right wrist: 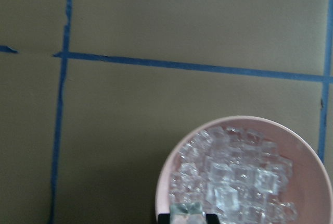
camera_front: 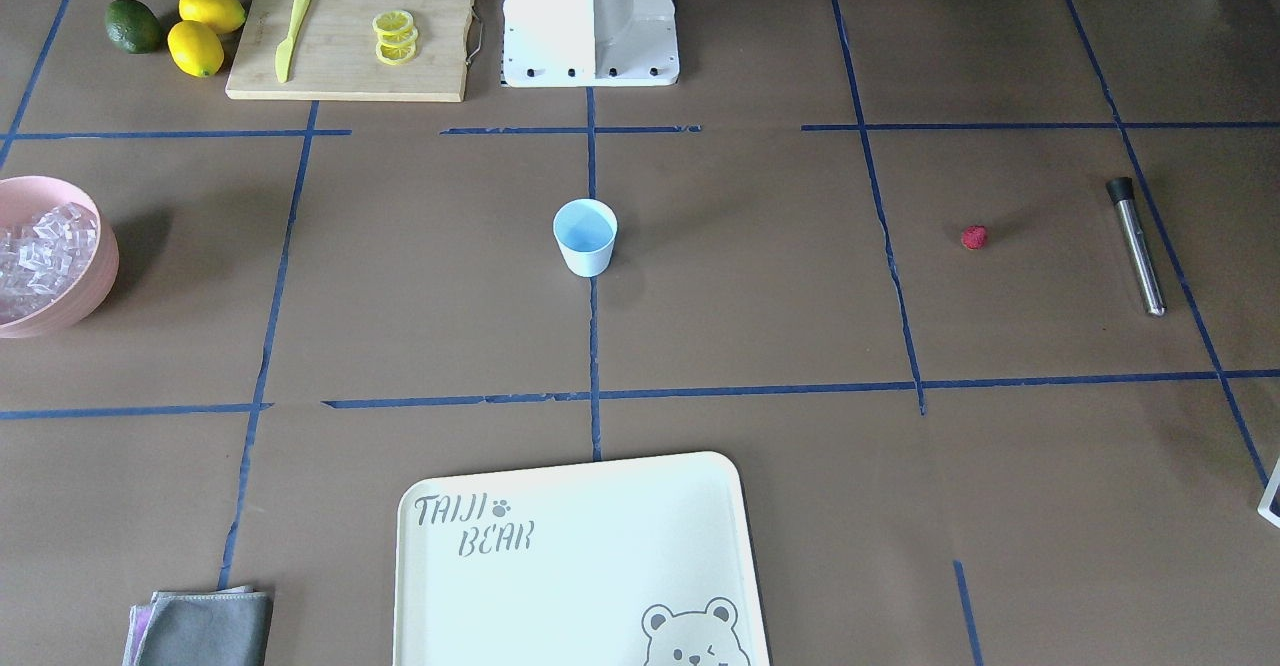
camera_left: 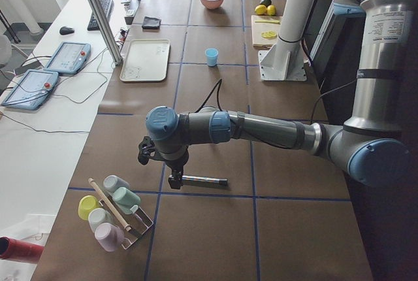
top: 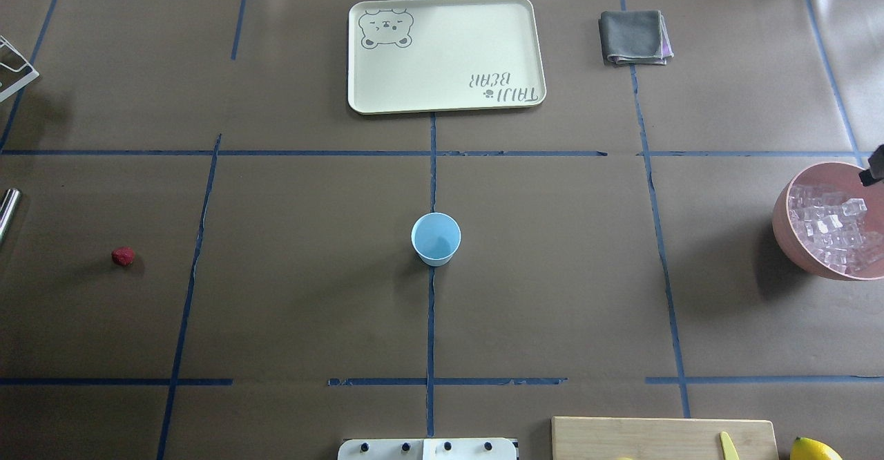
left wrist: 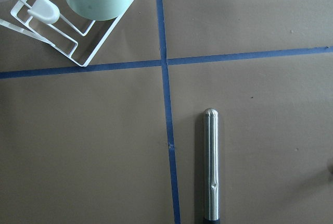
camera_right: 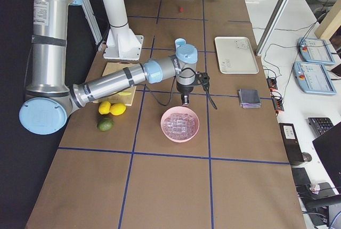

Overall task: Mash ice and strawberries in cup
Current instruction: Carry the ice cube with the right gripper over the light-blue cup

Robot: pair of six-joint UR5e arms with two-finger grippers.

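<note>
The pale blue cup (top: 436,239) stands upright and empty at the table's middle, also seen from the front (camera_front: 585,236). The small dark red strawberry (top: 123,256) lies alone on the robot's left side (camera_front: 974,237). The ice (right wrist: 234,177) fills the pink bowl (top: 784,222) at the right edge. My right gripper (right wrist: 187,216) hangs just above the bowl's near rim (camera_right: 185,100), shut on one ice cube (right wrist: 187,211). My left gripper (camera_left: 175,180) hovers over the end of a steel muddler (left wrist: 210,166); it is open.
A cream bear tray (top: 532,52) and a grey cloth (top: 634,37) lie at the far side. A cutting board (camera_front: 350,36) with a yellow knife and lemon slices, two lemons (camera_front: 205,31) and a lime sit near the robot's base. A rack of cups (camera_left: 114,212) stands beyond the muddler.
</note>
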